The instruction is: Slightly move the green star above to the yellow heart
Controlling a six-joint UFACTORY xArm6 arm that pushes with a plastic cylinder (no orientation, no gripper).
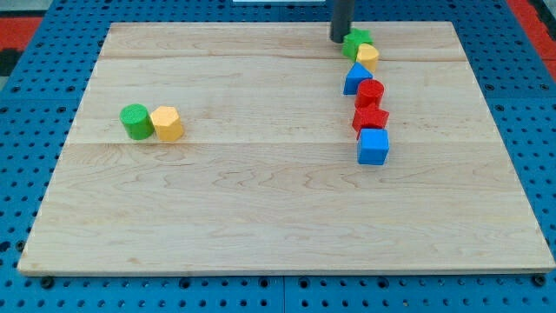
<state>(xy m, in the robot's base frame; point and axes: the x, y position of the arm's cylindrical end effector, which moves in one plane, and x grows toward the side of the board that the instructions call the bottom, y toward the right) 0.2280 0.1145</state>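
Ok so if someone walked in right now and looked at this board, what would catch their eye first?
Probably the crooked column of blocks at the view's right: green star, yellow heart, a blue block, two red blocks and a blue cube. My tip sits against the star's left side. Far left, a green cylinder touches a yellow block.

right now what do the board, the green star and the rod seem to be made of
Board: looks like pale wood with a smooth matt finish; grain lines and plank seams show.
Green star: solid painted green, probably wood or plastic; no grain is visible, so I cannot say which.
Rod: dark and matt, maybe metal or plastic. My tip sits at the star's left edge in the view.
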